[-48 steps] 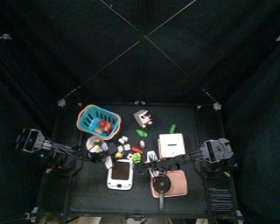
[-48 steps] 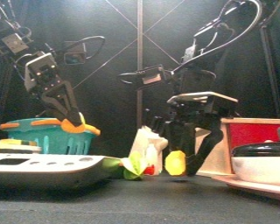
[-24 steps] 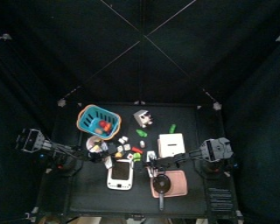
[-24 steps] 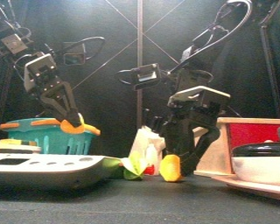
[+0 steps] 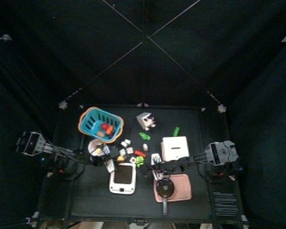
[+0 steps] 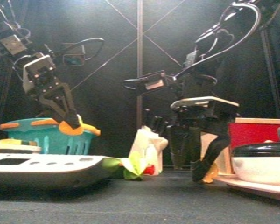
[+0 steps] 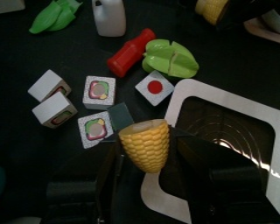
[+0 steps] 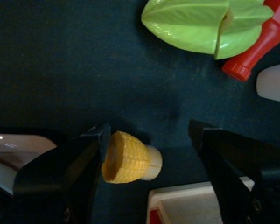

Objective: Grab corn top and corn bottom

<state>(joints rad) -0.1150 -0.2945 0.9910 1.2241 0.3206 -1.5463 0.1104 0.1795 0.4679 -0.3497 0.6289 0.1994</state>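
Left pincer [image 7: 149, 175]: clamped on a yellow corn piece [image 7: 145, 145], held up off the bench [image 8: 73, 79] near the teal basket [image 6: 43, 136]. Right pincer [image 8: 149, 179]: spread wide, gripping nothing, lowered around the other corn piece [image 8: 130, 157], which lies on the bench between the jaws without visible contact. Nearby: a green leaf [image 8: 206, 24] and a red piece [image 8: 257, 48]. Beside: a white device [image 6: 43, 169].
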